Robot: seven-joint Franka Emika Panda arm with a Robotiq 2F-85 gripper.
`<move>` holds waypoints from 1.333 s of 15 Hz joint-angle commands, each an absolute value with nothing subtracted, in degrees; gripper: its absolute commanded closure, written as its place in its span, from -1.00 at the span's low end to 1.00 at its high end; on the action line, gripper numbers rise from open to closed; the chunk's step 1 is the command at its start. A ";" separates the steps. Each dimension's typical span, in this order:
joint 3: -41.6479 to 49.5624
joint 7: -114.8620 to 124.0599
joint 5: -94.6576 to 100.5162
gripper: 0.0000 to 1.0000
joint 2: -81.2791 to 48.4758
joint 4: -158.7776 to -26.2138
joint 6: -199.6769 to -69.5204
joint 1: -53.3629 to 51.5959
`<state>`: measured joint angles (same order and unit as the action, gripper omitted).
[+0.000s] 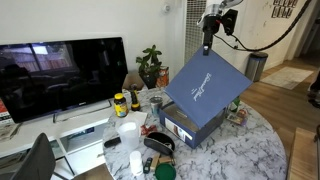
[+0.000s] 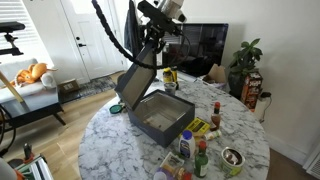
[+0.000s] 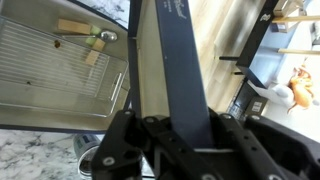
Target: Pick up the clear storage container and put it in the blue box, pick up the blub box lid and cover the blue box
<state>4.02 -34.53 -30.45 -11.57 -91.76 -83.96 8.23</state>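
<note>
My gripper (image 1: 209, 46) (image 2: 152, 55) (image 3: 186, 128) is shut on the top edge of the blue box lid (image 1: 205, 83) (image 2: 135, 88) (image 3: 172, 55). The lid hangs tilted, with its lower edge at the rim of the open blue box (image 1: 192, 127) (image 2: 172, 100) on the round marble table. In the wrist view the lid runs edge-on between the fingers. The box interior lies to the left of it, with the clear storage container (image 3: 60, 62) (image 2: 157, 121) resting inside.
A white cup (image 1: 128, 134), a yellow-lidded jar (image 1: 120, 103) and a black object (image 1: 158, 145) stand beside the box. Sauce bottles (image 2: 200, 158), a bowl (image 2: 232, 157) and packets crowd the table (image 2: 120, 150). A TV (image 1: 60, 75) and plant (image 1: 151, 65) stand behind.
</note>
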 commanded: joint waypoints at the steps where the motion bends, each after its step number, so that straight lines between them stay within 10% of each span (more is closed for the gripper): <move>1: 3.37 -35.99 -32.72 1.00 -18.65 -83.73 -78.76 10.19; 20: 1.74 -36.33 -44.23 1.00 -30.15 -74.98 -70.70 16.10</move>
